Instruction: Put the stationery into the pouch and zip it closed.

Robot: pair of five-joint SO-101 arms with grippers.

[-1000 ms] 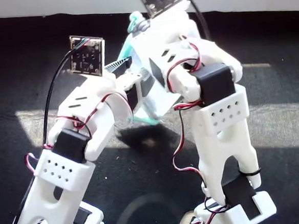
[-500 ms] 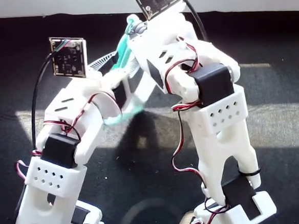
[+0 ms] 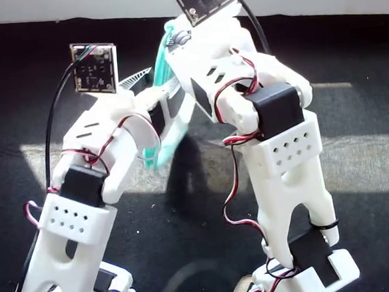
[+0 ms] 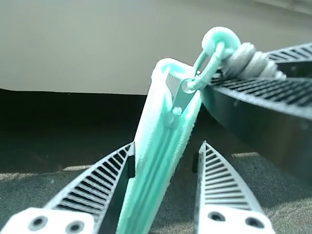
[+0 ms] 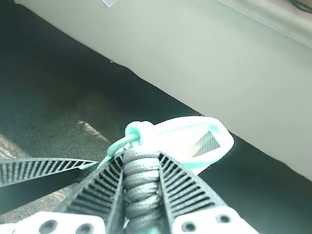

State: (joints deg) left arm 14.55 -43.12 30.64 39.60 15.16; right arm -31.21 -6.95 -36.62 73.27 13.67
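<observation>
Hanging edge-up, the teal pouch (image 4: 156, 126) sits between the part-open jaws of the left gripper (image 4: 167, 143), touching one finger. The right gripper (image 5: 141, 156) clamps the grey cord (image 5: 139, 190) on its zip ring (image 4: 217, 41).

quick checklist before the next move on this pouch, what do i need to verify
1. Right gripper grips the grey pull cord: ok, shut on it.
2. Left gripper clamps the pouch: not ok, the pouch touches one finger and there is a gap to the other.
3. Zip slider run to the pouch's end: cannot tell.
4. Stationery inside: cannot tell, the pouch's inside is hidden.
5. Pouch clear of the table: ok, it hangs between the arms.
</observation>
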